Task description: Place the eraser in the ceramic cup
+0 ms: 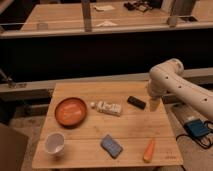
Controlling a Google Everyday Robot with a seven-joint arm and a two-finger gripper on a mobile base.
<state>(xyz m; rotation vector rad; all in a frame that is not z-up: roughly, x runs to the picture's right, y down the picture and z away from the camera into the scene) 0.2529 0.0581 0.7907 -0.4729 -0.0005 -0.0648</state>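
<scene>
Camera view — eraser (136, 102) lies just beside the spread fingers (154, 104).

The single camera looks down from high up on the near side of the wooden table (130, 130), tilted downward and facing across it toward the long counter (65, 17) in the upper part of the frame. It stands at a middle distance, so nearly the whole tabletop fits in the lower half. The arm (175, 82) is at the right edge, and the gripper (154, 105) hangs at middle right, just beside the eraser (136, 102).
</scene>
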